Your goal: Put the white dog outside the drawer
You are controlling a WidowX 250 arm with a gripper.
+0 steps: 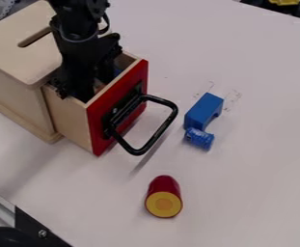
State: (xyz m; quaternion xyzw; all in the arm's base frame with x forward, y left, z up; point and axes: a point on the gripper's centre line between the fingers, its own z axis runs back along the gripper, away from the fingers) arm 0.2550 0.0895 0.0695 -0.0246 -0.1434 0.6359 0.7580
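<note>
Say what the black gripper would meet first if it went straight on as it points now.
Probably the floor of the open drawer or something lying in it; the gripper points down inside, and the depth is hidden.

Table [255, 193], cabinet [13, 91], blue arch [202, 108], can [199, 139], red toy [164, 185]

The black arm [81, 8] enters at the top edge, left of the middle, and runs steeply downward. Its wrist [78, 30] bends a dark cable [105, 24] out at one side. Below it the black claw [81, 72] hangs pointing down, its lowest part partly hidden.
</note>
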